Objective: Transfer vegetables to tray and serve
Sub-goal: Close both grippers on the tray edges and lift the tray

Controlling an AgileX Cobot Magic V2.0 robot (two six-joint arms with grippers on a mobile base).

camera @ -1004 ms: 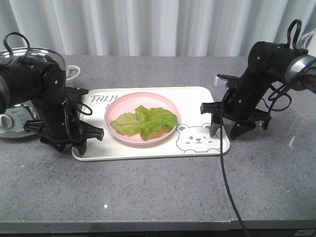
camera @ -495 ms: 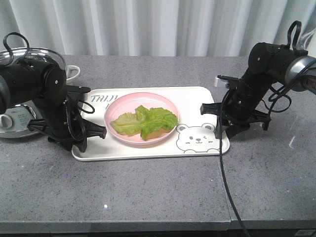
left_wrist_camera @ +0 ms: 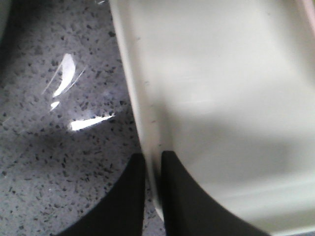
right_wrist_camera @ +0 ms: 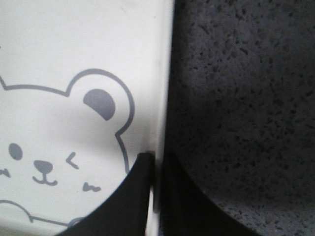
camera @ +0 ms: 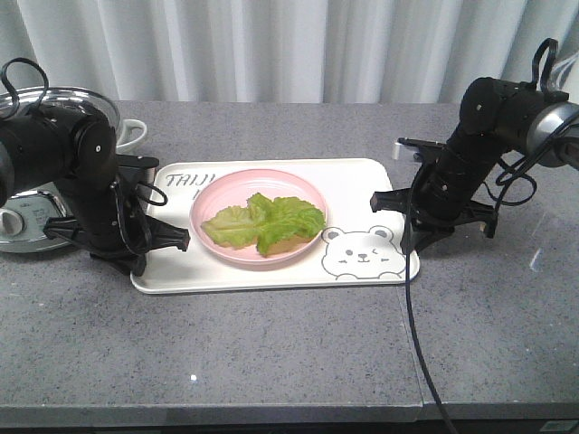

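The cream-white tray [camera: 353,185] lies on the grey counter, bearing a pink plate [camera: 258,174] with the green lettuce vegetables [camera: 267,221] on it. At the tray's left edge my left gripper [camera: 140,265] is shut on the rim. In the left wrist view its gripper [left_wrist_camera: 152,158] pinches the tray [left_wrist_camera: 221,98] rim between both fingers. My right gripper [camera: 412,246] is at the tray's right edge. In the right wrist view that gripper [right_wrist_camera: 156,160] is shut on the tray [right_wrist_camera: 74,49] rim, next to the bear face [right_wrist_camera: 44,157].
A pot with a glass lid [camera: 36,99] and a white handle [camera: 131,134] stands at the far left on a cooker [camera: 18,217], close behind my left arm. A black cable [camera: 412,334] hangs from the right arm over the counter. Curtains close off the back.
Both grippers have stayed at the tray's short edges, closing on the rims. The tray, plate and lettuce lie about where they were.
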